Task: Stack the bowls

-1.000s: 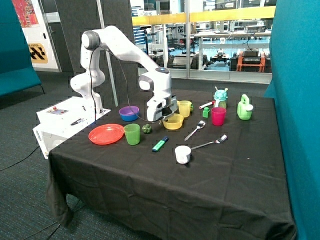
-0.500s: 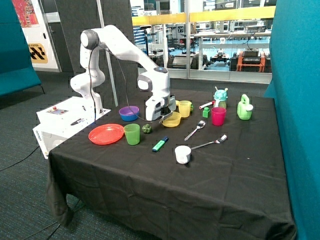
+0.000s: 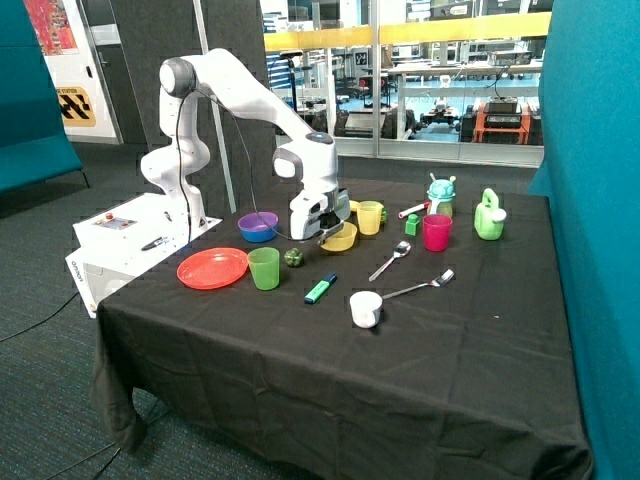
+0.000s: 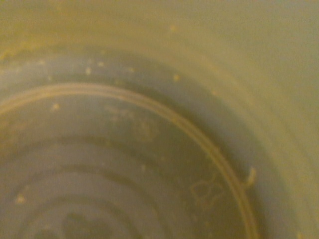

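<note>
Gripping the yellow bowl (image 3: 341, 237) at its rim, the pincer (image 3: 326, 236) holds it on the table (image 3: 480, 340), centre of the outside view. Yellow plastic fills the wrist view. Left of it, the purple bowl (image 3: 258, 226) sits near the red-orange plate (image 3: 212, 268) and green cup (image 3: 264, 268).

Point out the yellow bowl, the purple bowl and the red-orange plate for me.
yellow bowl (image 3: 343, 238): outside view, on its outer wall, beside the gripper (image 3: 325, 237).
purple bowl (image 3: 258, 226): outside view, on its inside.
red-orange plate (image 3: 212, 268): outside view, on its flat middle.
</note>
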`<state>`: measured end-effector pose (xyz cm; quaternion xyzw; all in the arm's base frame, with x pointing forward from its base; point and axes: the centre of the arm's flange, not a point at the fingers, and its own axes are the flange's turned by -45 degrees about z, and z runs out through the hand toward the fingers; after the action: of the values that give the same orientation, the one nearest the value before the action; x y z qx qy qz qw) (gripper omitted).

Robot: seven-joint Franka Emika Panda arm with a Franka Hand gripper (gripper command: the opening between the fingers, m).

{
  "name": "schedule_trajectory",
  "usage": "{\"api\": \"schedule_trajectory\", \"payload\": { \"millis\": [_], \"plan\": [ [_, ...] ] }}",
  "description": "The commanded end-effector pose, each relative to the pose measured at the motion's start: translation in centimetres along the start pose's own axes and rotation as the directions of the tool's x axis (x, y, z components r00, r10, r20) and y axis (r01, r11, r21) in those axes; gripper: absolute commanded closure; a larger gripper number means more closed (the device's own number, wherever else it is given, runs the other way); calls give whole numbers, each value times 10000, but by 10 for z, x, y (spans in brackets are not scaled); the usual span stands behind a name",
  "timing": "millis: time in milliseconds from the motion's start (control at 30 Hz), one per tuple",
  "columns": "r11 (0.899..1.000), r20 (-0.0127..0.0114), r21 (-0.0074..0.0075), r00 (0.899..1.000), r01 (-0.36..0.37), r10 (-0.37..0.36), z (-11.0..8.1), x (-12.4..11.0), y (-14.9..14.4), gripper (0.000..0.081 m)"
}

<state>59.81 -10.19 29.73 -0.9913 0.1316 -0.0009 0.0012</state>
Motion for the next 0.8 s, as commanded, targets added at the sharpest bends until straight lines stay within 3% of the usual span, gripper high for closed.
{"api": "schedule_trajectory", "payload": {
  "millis": [0,767],
  "plan": [
    [9998,15,-27,9998,213,-213,-14,-7,2,808],
    [9944,17,-25,9944,1057,-1057,-75,-28,11,808]
  ]
}}
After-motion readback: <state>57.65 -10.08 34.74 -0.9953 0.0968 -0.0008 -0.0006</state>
